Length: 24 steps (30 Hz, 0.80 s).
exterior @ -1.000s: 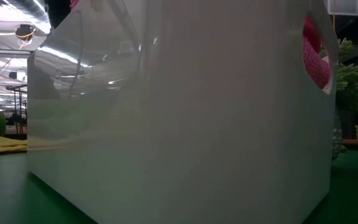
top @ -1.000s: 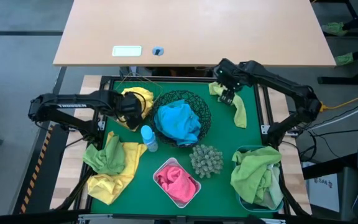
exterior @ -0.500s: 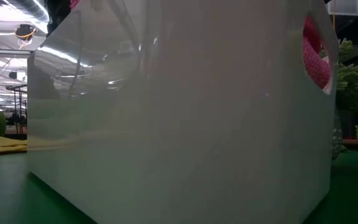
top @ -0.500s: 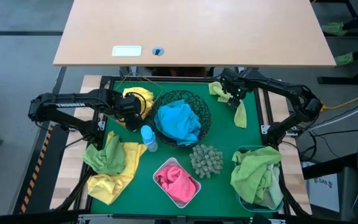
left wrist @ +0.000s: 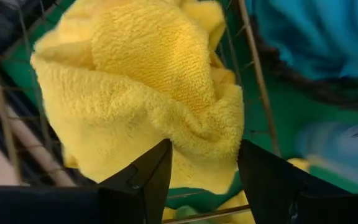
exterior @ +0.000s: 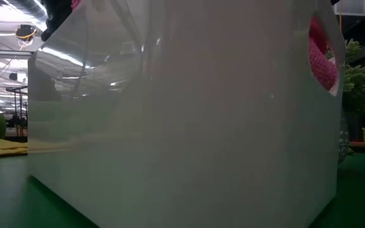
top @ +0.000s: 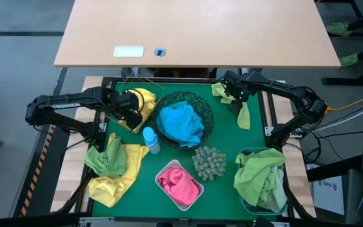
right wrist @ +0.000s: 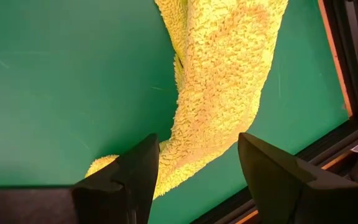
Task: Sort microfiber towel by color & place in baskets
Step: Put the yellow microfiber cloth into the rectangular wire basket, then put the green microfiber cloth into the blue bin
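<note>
A yellow towel lies bunched in the thin wire basket at the far left of the green mat. My left gripper hangs open just above the towel, pointing down. At the far right a lime green towel lies stretched out flat on the mat. My right gripper is low over it, open, with one finger on either side of the towel's narrow end. I cannot tell whether the fingers touch it.
The black mesh bowl holds blue towels. The white tub holds a pink one and its wall fills the low view. The blue tub holds green towels. A spiky ball, a small bottle and loose green and yellow towels lie near.
My right gripper has come down over the lime green towel at the far right, staying open. The towels have not moved.
</note>
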Each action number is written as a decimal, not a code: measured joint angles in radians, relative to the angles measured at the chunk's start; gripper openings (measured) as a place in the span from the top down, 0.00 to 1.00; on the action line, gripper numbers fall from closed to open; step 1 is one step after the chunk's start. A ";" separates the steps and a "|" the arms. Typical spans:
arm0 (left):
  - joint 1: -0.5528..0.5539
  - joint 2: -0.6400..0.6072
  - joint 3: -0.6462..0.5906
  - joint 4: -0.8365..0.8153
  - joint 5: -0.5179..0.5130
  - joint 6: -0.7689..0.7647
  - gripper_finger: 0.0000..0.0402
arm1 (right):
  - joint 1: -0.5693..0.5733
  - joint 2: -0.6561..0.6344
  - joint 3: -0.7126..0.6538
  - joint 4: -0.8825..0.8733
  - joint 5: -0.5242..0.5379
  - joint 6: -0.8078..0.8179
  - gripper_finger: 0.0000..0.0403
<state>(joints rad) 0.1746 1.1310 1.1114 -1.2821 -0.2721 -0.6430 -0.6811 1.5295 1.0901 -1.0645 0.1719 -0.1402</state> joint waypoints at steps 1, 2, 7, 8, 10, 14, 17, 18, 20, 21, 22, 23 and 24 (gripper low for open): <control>0.005 -0.005 0.000 0.012 0.013 -0.025 0.57 | 0.000 0.000 0.000 0.000 0.000 0.000 0.45; 0.010 -0.011 0.000 0.023 0.026 -0.049 0.57 | 0.000 0.000 0.000 0.000 0.000 0.000 0.45; 0.028 -0.030 0.000 0.054 0.083 -0.115 0.57 | 0.000 0.000 0.000 0.000 0.001 0.000 0.45; 0.030 -0.032 0.000 0.054 0.084 -0.115 0.57 | 0.000 0.000 0.000 0.000 0.001 0.000 0.45; 0.033 -0.037 0.000 0.068 0.081 -0.115 0.57 | 0.000 0.000 0.000 0.000 0.002 0.000 0.45; 0.033 -0.040 0.000 0.097 0.081 -0.114 0.57 | 0.000 0.000 0.000 0.000 0.008 0.001 0.45; 0.033 -0.038 0.000 0.117 0.080 -0.114 0.57 | 0.000 0.000 0.000 0.000 0.035 0.016 0.45; 0.033 -0.038 0.000 0.126 0.080 -0.114 0.57 | 0.000 0.000 0.000 0.000 0.039 0.030 0.45; 0.033 -0.039 0.000 0.137 0.080 -0.112 0.57 | 0.000 0.000 0.000 0.000 0.036 0.048 0.45; 0.033 -0.038 0.000 0.138 0.080 -0.110 0.57 | 0.000 0.000 0.000 0.000 0.025 0.053 0.45; 0.033 -0.038 0.000 0.141 0.080 -0.109 0.57 | 0.000 0.000 0.000 0.002 0.007 0.055 0.45; 0.033 -0.038 0.000 0.143 0.080 -0.109 0.57 | 0.000 0.000 0.000 0.003 -0.008 0.056 0.45; 0.033 -0.038 0.000 0.142 0.080 -0.107 0.57 | 0.000 0.000 0.000 0.007 -0.023 0.057 0.45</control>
<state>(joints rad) 0.2073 1.0927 1.1114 -1.1400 -0.1917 -0.7499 -0.6811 1.5295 1.0896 -1.0578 0.1492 -0.0831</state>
